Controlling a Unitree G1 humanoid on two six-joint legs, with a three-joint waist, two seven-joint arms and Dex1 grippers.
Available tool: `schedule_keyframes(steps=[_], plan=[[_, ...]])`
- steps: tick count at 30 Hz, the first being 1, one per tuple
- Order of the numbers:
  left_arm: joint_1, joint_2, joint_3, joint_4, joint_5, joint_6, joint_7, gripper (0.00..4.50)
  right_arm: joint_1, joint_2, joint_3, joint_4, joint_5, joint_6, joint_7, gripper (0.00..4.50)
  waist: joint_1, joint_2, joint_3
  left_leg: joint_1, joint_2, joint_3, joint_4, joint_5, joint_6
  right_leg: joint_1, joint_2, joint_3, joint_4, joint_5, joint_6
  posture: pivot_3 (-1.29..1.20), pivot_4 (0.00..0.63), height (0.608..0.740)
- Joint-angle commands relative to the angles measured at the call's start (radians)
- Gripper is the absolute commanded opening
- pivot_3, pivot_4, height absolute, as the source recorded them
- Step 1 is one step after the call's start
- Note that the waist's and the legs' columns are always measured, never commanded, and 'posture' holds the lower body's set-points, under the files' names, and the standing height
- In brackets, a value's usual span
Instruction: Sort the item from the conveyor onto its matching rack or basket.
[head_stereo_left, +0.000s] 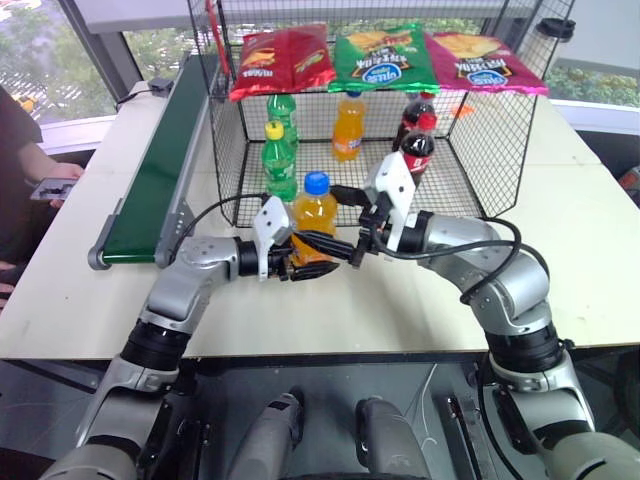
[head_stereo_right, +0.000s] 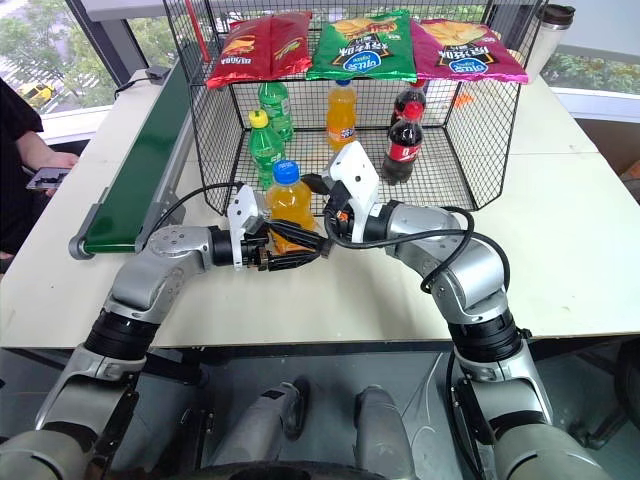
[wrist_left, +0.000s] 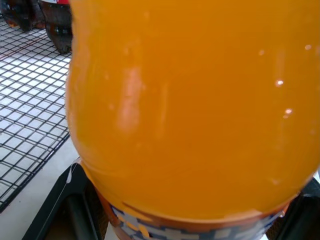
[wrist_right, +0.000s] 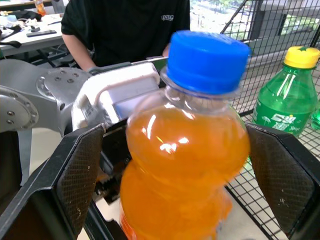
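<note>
From my head camera I see my left gripper (head_stereo_left: 312, 252) clamped tight on the lower body of the orange soda bottle (head_stereo_left: 315, 215), holding it upright just above the white table (head_stereo_left: 560, 260), right in front of the open side of the black wire cage (head_stereo_left: 470, 150). My right gripper (head_stereo_left: 352, 222) sits at the bottle's other side with its fingers spread wide, one on either side of the bottle and gripping nothing. The green conveyor (head_stereo_left: 160, 170) runs along the table to my left, well apart from the bottle. Inside the cage stand green soda bottles (head_stereo_left: 278, 160), another orange bottle (head_stereo_left: 347, 127) and dark cola bottles (head_stereo_left: 416, 145); snack bags (head_stereo_left: 380, 57) lie on its top. A person (head_stereo_left: 25, 165) sits beyond the conveyor. Through my left wrist camera the bottle's orange body presses close, its label edge (wrist_left: 190, 227) low down, the cage's mesh floor (wrist_left: 30, 100) beside it. My right wrist camera shows the blue cap (wrist_right: 206, 62) between my two parted fingers (wrist_right: 80, 175), neither pad touching the bottle, with my left gripper behind it.
</note>
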Motion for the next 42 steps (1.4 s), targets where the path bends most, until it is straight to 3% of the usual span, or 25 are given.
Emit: schedule_keyframes(steps=[1,11,16,17,25,28,36,42], plan=[[-0.012,0.013,0.031,-0.06,-0.019,-0.052,-0.036,3.06,-0.015,-0.012,-0.019,-0.013,-0.001,-0.017,0.014,4.5,0.0,0.0,0.0,0.0,0.0,0.0,0.0,0.0,0.0,0.0,0.0,0.0,0.0,0.0,0.0,0.0,0.15,0.738],[0.006,0.008,0.029,-0.087,-0.031,-0.047,-0.036,3.06,-0.021,-0.001,-0.021,0.02,-0.028,-0.043,0.014,4.5,0.0,0.0,0.0,0.0,0.0,0.0,0.0,0.0,0.0,0.0,0.0,0.0,0.0,0.0,0.0,0.0,0.15,0.738],[0.012,0.001,0.027,-0.092,-0.032,-0.048,-0.032,3.06,-0.03,0.011,-0.026,0.035,-0.03,-0.056,0.011,2.35,-0.001,0.0,0.0,0.0,0.0,0.0,0.0,0.0,0.0,0.0,0.0,0.0,0.0,0.0,0.0,0.0,0.15,0.738],[0.012,0.0,0.027,-0.092,-0.033,-0.046,-0.031,3.06,-0.031,0.013,-0.026,0.036,-0.029,-0.057,0.012,2.19,-0.001,0.0,0.0,0.0,0.0,0.0,0.0,0.0,0.0,0.0,0.0,0.0,0.0,0.0,0.0,0.0,0.15,0.738],[0.015,-0.004,0.013,-0.092,-0.005,-0.057,-0.013,3.06,-0.038,0.016,-0.027,0.029,-0.017,-0.057,0.01,2.19,0.0,0.0,0.0,0.0,0.0,0.0,0.0,0.0,0.0,0.0,0.0,0.0,0.0,0.0,0.0,0.0,0.15,0.738],[0.009,-0.02,0.018,-0.08,0.002,-0.064,0.009,4.47,-0.039,0.015,-0.024,0.027,-0.023,-0.056,0.005,2.19,0.001,0.0,0.0,0.0,0.0,0.0,0.0,0.0,0.0,0.0,0.0,0.0,0.0,0.0,0.0,0.0,0.15,0.738],[0.031,0.003,0.025,-0.118,0.011,-0.028,0.03,4.47,-0.047,0.024,-0.028,0.048,-0.044,-0.069,-0.013,2.19,-0.002,0.0,0.0,0.0,0.0,0.0,-0.001,0.0,0.0,-0.001,0.0,0.0,0.0,0.0,0.0,0.0,0.15,0.738],[0.099,0.068,0.115,-0.167,-0.004,0.017,0.089,4.47,-0.079,0.055,-0.043,0.126,-0.105,-0.11,-0.081,2.19,-0.002,0.0,0.0,0.0,0.0,0.0,-0.001,0.0,0.0,-0.001,0.0,0.001,0.0,0.0,0.0,0.0,0.15,0.738]])
